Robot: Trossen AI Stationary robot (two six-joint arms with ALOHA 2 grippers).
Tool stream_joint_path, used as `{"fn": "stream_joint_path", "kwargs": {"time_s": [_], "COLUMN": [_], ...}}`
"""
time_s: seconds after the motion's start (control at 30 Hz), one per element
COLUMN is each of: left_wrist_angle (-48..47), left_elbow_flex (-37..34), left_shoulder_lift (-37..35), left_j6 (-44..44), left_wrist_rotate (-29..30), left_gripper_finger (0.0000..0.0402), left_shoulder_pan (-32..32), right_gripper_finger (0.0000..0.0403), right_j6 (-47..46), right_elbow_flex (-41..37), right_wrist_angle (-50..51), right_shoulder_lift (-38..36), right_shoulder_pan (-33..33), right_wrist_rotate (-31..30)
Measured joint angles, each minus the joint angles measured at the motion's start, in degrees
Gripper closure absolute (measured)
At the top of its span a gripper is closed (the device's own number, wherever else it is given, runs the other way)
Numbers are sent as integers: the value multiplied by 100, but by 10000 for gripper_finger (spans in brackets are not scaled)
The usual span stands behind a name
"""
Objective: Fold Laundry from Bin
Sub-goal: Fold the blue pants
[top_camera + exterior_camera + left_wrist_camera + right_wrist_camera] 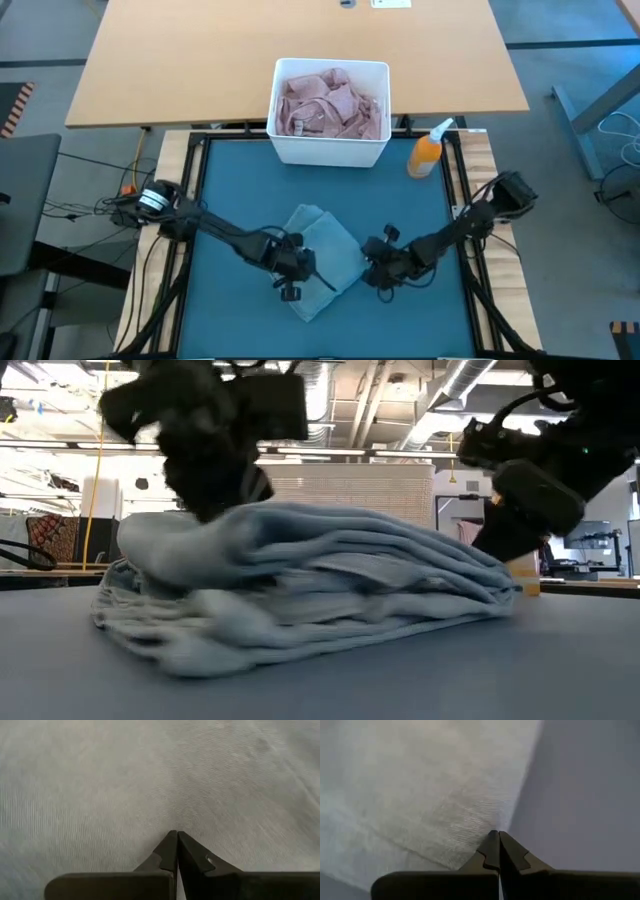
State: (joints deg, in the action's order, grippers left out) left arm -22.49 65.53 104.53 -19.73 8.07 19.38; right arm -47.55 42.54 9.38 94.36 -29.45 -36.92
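Folded light blue denim jeans sit mid-counter on the teal mat, left gripper and right gripper both pinched together, pressing opposite edges, probably flattening the stack, while pink laundry waits in the white plastic bin.

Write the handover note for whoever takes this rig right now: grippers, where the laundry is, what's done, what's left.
Left gripper: shut, tips pressed on the left side of the folded jeans.
Right gripper: shut, at the jeans' right edge; no cloth seen pinched.
Jeans: folded into a compact stack mid-mat, on the near half.
Bin: at the mat's far edge, pink shirt bunched inside.
Spray bottle stands right of the bin.
Done: jeans folded.
Left: take out the shirt and anything under it, then fold.
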Motion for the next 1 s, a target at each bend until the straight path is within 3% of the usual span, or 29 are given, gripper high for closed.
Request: {"fn": "stream_joint_path", "kwargs": {"time_s": [0.23,0.37,0.43,0.53,0.67,0.83,1.0], "left_wrist_angle": [-107,-603,-757,-699,-157,1392,2072], "left_elbow_flex": [-512,-596,-613,-585,-840,-1710,-2499], "left_shoulder_lift": [-87,-406,-761,-1428,-1988,-2170,-2121], "left_j6": [155,516,672,656,513,135,-836], "left_wrist_rotate": [306,970,1425,1877,1891,1291,1072], "left_gripper_finger": [401,401,401,401,401,401,401], "left_shoulder_pan": [49,-22,-22,18,305,845,1268], "right_gripper_finger": [388,388,388,388,388,388,388], "right_j6": [-361,273,733,775,680,1185,1183], "right_elbow_flex": [304,846,1158,1421,1373,1137,703], "right_wrist_angle": [-774,-948,-706,269,1190,1282,1253], "right_shoulder_lift": [362,296,180,-36,-290,-358,-358], "right_shoulder_pan": [-700,-1221,-1326,-1304,-861,190,969], "right_wrist_rotate": [1318,1663,1490,441,-624,-505,-349]}}
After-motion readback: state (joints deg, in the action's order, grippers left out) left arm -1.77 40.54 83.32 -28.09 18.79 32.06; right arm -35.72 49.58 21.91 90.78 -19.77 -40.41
